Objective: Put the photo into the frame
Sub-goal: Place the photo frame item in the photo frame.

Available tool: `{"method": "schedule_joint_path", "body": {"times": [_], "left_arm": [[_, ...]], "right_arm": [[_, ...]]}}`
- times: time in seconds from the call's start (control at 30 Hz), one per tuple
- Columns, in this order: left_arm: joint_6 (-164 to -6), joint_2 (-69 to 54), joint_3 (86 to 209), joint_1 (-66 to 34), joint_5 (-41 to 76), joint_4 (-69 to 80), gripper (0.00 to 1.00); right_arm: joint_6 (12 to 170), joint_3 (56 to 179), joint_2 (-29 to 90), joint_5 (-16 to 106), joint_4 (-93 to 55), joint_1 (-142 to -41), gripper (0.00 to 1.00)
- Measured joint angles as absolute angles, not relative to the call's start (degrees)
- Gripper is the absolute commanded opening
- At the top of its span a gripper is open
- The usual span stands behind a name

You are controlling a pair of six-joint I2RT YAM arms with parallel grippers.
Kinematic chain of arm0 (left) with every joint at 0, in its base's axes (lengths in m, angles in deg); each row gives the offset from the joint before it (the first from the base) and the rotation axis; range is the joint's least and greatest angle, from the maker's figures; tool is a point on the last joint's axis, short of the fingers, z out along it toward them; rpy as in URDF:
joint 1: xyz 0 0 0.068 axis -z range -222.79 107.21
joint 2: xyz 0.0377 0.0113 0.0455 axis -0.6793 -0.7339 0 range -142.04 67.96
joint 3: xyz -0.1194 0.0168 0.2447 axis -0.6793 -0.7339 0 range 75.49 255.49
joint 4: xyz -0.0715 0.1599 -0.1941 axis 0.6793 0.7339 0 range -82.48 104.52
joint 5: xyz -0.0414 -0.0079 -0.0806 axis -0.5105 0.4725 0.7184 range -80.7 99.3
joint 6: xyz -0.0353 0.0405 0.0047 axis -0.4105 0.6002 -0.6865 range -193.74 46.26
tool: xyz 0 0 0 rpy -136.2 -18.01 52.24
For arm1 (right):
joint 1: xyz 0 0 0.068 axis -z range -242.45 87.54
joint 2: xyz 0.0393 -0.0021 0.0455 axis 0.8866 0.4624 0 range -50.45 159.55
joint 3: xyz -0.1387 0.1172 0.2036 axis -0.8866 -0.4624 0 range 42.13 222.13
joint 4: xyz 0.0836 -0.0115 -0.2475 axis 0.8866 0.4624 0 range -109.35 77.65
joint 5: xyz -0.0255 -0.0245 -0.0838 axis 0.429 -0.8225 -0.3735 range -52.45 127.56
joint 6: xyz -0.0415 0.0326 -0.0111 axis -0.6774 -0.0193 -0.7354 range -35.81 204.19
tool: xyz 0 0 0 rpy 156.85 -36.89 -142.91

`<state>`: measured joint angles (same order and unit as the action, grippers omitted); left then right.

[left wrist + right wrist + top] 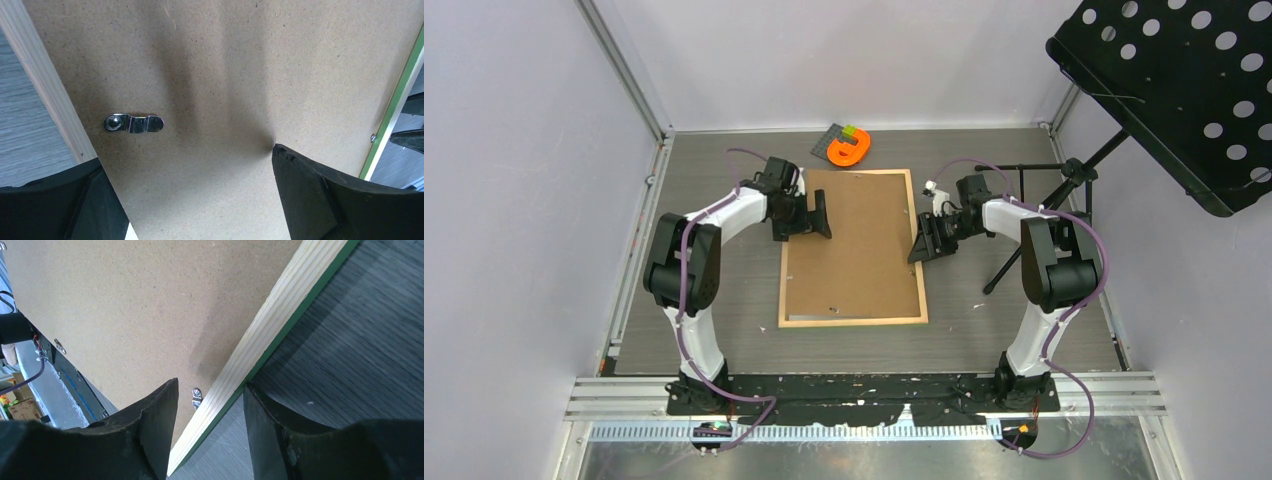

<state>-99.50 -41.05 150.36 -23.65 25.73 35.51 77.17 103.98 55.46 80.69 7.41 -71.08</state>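
Observation:
The frame [919, 262] lies flat on the dark table with its pale wood face up. The brown backing board [854, 250] is not fully seated in it. The photo is hidden. My left gripper [807, 218] hangs open over the board's upper left part; in the left wrist view my left gripper [185, 155] has its fingers wide apart, close above the bare board [225, 65], beside a metal turn clip [134, 123]. My right gripper [924, 240] is at the frame's right rail. In the right wrist view my right gripper [211, 385] stands open astride the rail [270, 325], near another clip [197, 397].
An orange piece with small grey and green parts [849, 147] lies at the back, just past the frame's top edge. A black perforated music stand [1184, 80] hangs over the right side, its tripod legs [1034, 225] on the table next to my right arm. Pale walls enclose the table.

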Motion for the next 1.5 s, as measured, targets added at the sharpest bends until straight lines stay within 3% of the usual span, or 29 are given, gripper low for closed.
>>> {"method": "schedule_joint_path", "body": {"times": [1.5], "left_arm": [[-95.84, -37.62, 151.34, -23.28, 18.65, 41.52, 1.00]], "right_arm": [[77.08, 103.96, 55.46, 80.69, 7.39, -71.08, 0.56]]}}
